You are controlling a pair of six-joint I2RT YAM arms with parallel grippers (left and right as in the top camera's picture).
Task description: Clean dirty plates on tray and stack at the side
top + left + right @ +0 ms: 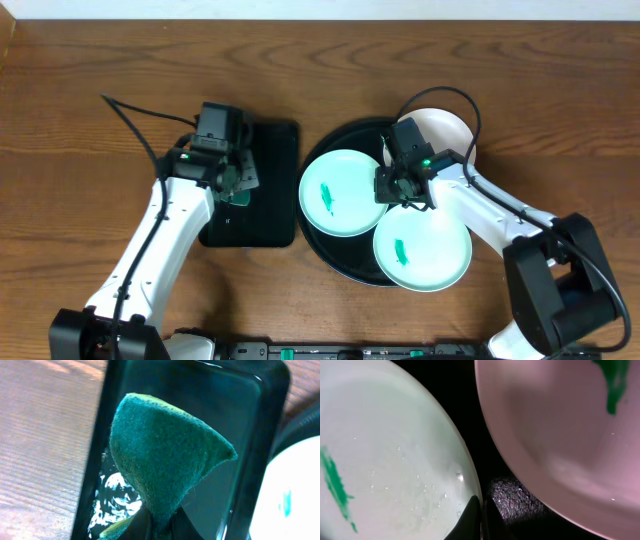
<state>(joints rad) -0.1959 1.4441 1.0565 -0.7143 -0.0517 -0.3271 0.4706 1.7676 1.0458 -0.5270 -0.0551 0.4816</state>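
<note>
Overhead, all three plates lie on the round black tray point(345, 257). One mint-green plate point(340, 193) fills the left half of it. A second mint-green plate point(422, 250) sits at the near-right rim and hangs a little over it. The white plate point(447, 127) is at the far-right rim, also partly over the edge. Both mint plates show a green smear at the centre, so I judge that none is cleaned yet.

The right gripper point(405, 190) is above the middle of the tray with its jaws pressed together. In the right wrist view its tips are at the edge of one mint plate, and the plate's rim is pinched between them.

The left gripper point(235, 180) is to the left of the tray, above the rectangular black tray point(272, 205). It is clamped on a green scouring sponge point(165, 450), which bends softly in the grip.

The plates look stiff, light and glossy. Small drops of water lie on one of them, so I expect them to be slippery. They are shallow, so the rim is the place to pinch, best where a plate overhangs the tray edge.
</note>
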